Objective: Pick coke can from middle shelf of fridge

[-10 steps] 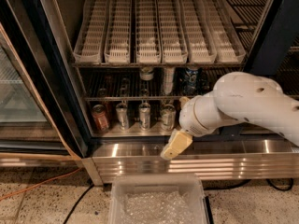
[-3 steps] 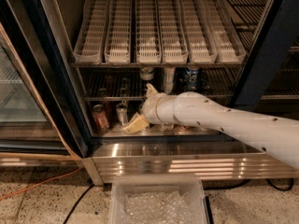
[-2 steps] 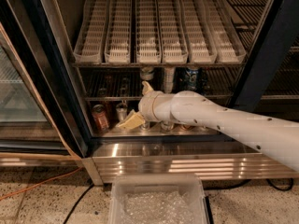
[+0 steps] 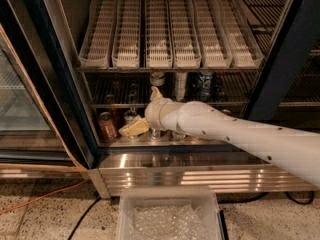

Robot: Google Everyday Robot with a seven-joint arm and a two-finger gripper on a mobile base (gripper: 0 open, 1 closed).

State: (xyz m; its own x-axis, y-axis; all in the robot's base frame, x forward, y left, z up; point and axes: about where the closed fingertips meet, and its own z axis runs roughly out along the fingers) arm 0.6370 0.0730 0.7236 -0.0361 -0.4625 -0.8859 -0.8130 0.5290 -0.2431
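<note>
A smooth white tubular arm (image 4: 240, 134), dotted with small dark screw holes, is seen entering from the right edge; its pale yellow gripper (image 4: 134, 128) is seen left of centre.

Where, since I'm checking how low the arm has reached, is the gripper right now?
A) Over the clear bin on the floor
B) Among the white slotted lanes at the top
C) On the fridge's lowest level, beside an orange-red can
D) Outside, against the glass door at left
C: the gripper sits inside the fridge, below the middle shelf and just right of the orange-red can.
</note>
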